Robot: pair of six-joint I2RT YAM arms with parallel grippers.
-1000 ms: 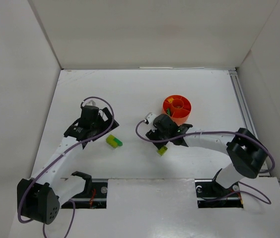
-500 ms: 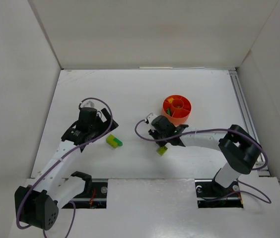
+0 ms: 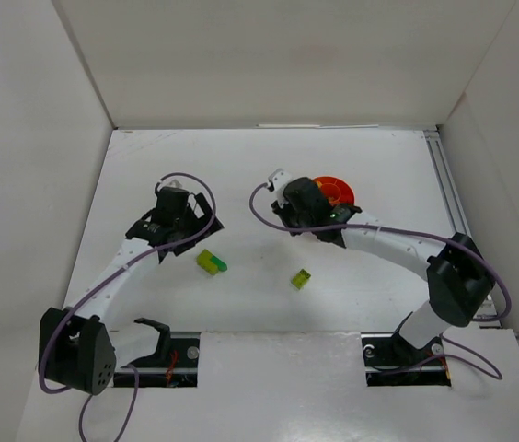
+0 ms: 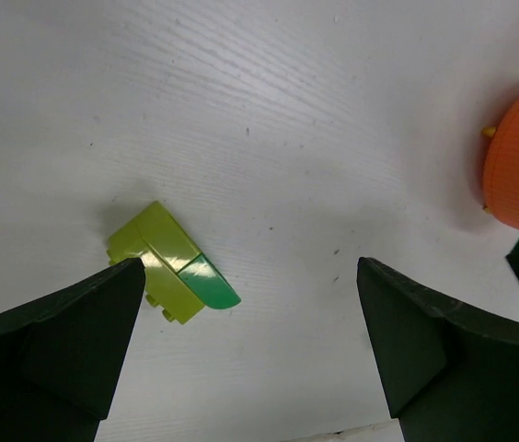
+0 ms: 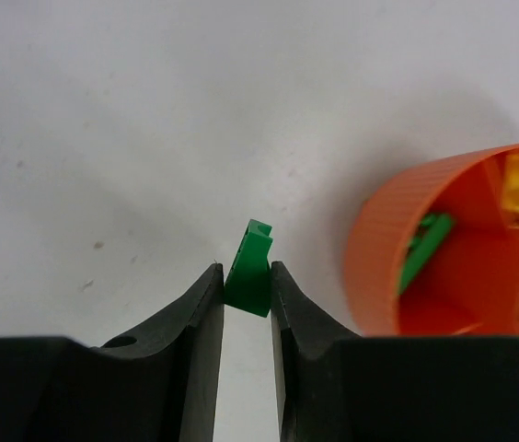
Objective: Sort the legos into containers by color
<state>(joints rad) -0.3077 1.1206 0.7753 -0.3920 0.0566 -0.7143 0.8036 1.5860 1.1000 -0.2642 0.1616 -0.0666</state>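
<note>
The right jaws pinch a green lego [image 5: 248,272] just left of the orange dish [image 5: 379,249], which holds green and yellow pieces. The left jaws gape wide beside a lime-and-green lego [image 4: 172,276] on the worktop [image 3: 241,175]. A lime lego [image 3: 301,278] lies nearer, well right of it.

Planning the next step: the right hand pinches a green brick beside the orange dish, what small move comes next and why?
Probably shift the right hand over the orange dish, above the compartment already holding a green piece: the green brick is clamped but sits outside the dish wall.
</note>
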